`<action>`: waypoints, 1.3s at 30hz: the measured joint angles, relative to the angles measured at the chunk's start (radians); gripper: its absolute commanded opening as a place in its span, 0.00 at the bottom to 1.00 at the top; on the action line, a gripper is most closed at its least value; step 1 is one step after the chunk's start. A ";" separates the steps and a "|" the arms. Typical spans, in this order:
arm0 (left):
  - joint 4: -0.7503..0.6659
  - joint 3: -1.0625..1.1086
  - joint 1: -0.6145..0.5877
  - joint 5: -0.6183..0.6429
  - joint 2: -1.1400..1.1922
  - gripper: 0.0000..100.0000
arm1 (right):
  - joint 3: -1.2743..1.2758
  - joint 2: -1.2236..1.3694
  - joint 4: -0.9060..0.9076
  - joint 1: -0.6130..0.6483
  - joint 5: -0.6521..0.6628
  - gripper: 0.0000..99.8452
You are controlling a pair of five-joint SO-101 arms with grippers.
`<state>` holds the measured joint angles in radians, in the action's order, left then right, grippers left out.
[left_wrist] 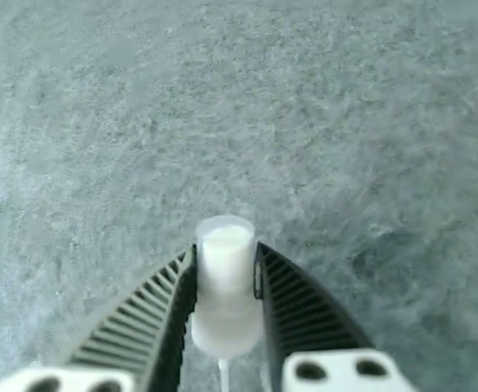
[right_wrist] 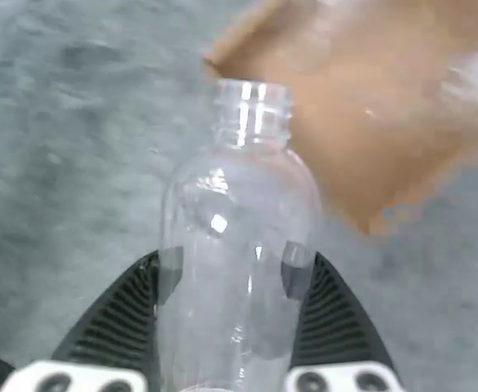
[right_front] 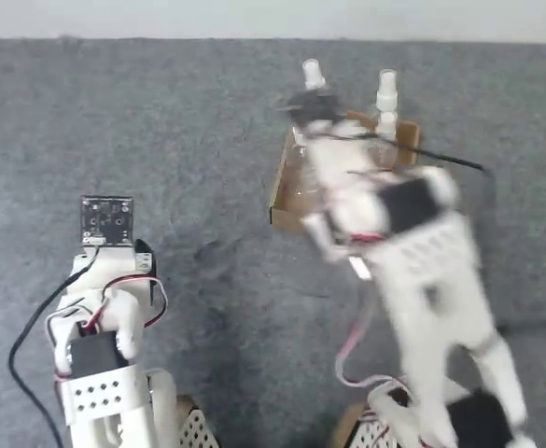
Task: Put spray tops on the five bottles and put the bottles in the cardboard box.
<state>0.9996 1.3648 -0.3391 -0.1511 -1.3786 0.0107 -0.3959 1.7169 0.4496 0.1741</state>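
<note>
My left gripper (left_wrist: 225, 253) is shut on a white spray top (left_wrist: 226, 282), held above bare grey carpet. In the high view that arm (right_front: 105, 308) sits at the near left, far from the box. My right gripper (right_wrist: 232, 265) is shut on a clear bottle (right_wrist: 239, 220) whose threaded neck is open and bears no top. Just beyond it lies the cardboard box (right_wrist: 361, 106). In the high view the right arm (right_front: 394, 233) stretches over the cardboard box (right_front: 287, 201). Two bottles with white spray tops (right_front: 313, 75) (right_front: 386, 93) stand at the box's far end.
Grey carpet (right_front: 189, 121) covers the whole table. A black cable (right_front: 441, 157) runs off the right arm past the box's right side. Both arm bases (right_front: 123, 411) stand at the near edge, with open carpet between the left arm and the box.
</note>
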 measured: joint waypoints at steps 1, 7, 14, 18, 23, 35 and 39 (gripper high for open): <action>0.000 0.000 0.009 0.000 0.000 0.08 | 0.000 -0.048 0.025 -0.055 0.044 0.01; 0.005 -0.023 0.037 0.000 0.000 0.08 | 0.135 -0.245 0.029 -0.493 0.347 0.01; 0.215 -0.305 0.155 -0.054 0.143 0.08 | 0.531 -0.249 -0.256 -0.910 0.637 0.01; 0.287 -0.486 0.195 -0.061 0.370 0.08 | 0.746 -0.249 -0.443 -0.999 0.697 0.01; 0.285 -0.583 0.255 -0.046 0.644 0.08 | 0.908 -0.249 -0.603 -1.022 0.738 0.01; 0.038 -0.585 0.350 0.020 1.083 0.08 | 0.977 -0.044 -0.813 -1.040 0.741 0.01; -0.015 -0.585 0.361 0.020 1.217 0.08 | 0.942 0.121 -0.845 -1.080 0.740 0.02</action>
<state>0.9843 0.7802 0.0215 -0.1312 -0.1619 0.9528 -0.2746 0.8715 -0.6306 0.9137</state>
